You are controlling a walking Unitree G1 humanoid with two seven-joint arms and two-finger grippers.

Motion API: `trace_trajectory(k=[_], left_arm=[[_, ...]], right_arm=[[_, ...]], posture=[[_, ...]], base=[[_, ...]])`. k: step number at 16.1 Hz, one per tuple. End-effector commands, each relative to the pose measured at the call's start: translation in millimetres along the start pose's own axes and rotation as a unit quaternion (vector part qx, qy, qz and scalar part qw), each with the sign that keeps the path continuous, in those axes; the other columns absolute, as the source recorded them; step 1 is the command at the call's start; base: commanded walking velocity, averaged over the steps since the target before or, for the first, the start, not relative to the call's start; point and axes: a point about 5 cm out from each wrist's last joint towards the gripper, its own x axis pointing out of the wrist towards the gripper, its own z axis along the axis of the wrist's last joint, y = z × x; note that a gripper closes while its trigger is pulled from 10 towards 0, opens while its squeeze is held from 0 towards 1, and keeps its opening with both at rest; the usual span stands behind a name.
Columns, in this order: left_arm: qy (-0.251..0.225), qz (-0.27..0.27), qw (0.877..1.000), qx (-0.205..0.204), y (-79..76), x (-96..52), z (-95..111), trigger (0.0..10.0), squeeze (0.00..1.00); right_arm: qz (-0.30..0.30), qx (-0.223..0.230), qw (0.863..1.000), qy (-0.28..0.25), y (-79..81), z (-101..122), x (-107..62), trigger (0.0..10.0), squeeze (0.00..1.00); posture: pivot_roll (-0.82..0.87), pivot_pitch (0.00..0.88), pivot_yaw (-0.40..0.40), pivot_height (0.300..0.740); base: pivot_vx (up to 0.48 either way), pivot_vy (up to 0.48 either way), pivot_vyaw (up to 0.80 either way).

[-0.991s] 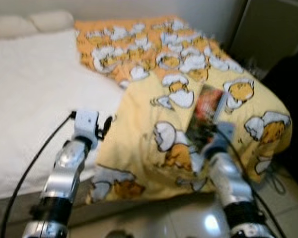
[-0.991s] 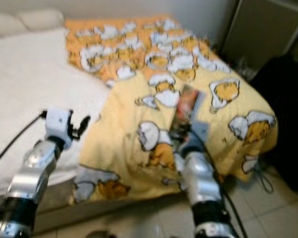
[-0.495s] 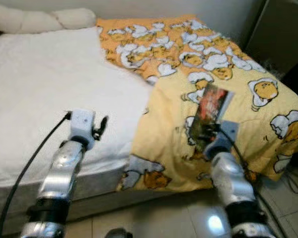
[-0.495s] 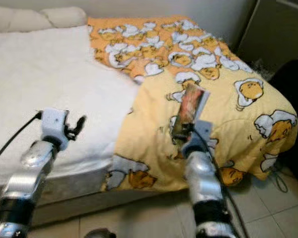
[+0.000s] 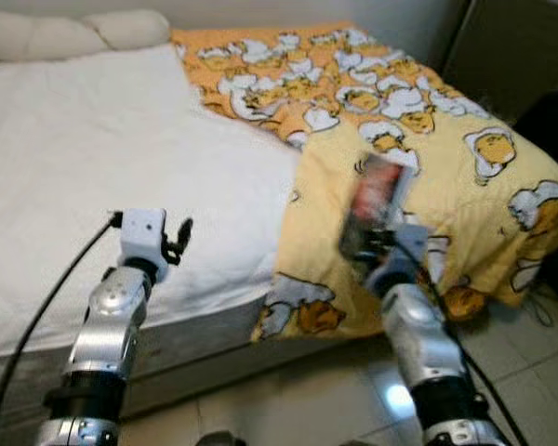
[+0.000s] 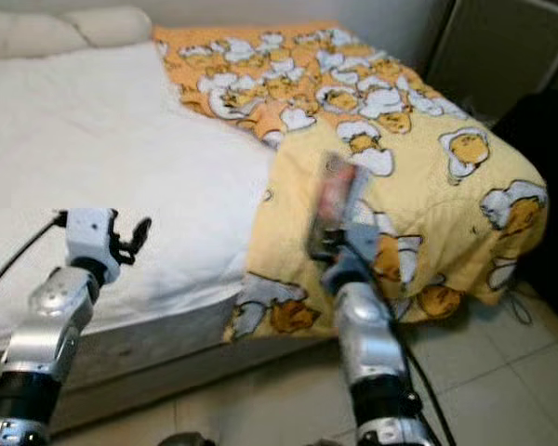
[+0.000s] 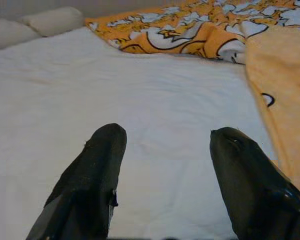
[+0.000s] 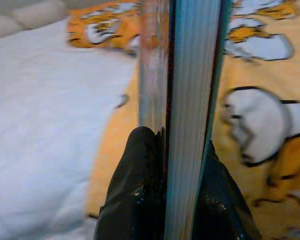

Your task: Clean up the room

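Yellow blanket (image 5: 418, 177) printed with white-and-orange egg figures covers the bed's far and right side in the left eye view, its edge hanging toward the tiled floor (image 5: 353, 400). White sheet (image 5: 93, 158) covers the rest of the bed, with pale pillows (image 5: 74, 28) at 11 o'clock. The right gripper (image 5: 377, 246), at 4 o'clock from the picture's middle, is clenched on a book (image 5: 374, 203) with a red and dark cover, held upright and blurred, in front of the blanket's hanging edge. The left gripper (image 5: 179, 240), at 8 o'clock, hangs over the sheet near the bed's front edge, its fingers spread and holding nothing. A dark cabinet (image 5: 511, 46) stands at 1 o'clock beyond the bed.

From the right eye view the same scene shows: the book (image 6: 333, 200) stands above the right gripper (image 6: 330, 243), with the blanket (image 6: 400, 121) behind it and the left gripper (image 6: 135, 234) over the sheet (image 6: 84, 139).

In the left wrist view the two black fingers (image 7: 97, 170) stand well apart over the white sheet (image 7: 140, 100), the blanket (image 7: 280, 80) beside them.

The right wrist view looks along the book's page edge (image 8: 190, 100), squeezed between the two black fingers (image 8: 135, 190), with blanket (image 8: 260, 110) and sheet (image 8: 45, 110) behind.
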Motion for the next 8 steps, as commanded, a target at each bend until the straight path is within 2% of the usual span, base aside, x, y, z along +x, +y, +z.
trace_trajectory(k=[1,8], left_arm=[[-0.002,-0.007,1.000,-0.005,-6.2,1.1,0.0,10.0,0.00],[-0.003,-0.009,1.000,-0.005,-6.0,1.5,0.4,10.0,0.00]], right_arm=[[-0.011,-0.006,1.000,-0.028,-9.1,12.4,0.6,10.0,0.00],[-0.004,-0.009,1.000,-0.030,-6.4,13.8,1.6,10.0,0.00]], posture=[[0.07,0.000,0.002,0.740],[0.07,0.000,0.002,0.740]], base=[[0.000,0.349,0.00],[0.000,0.349,0.00]])
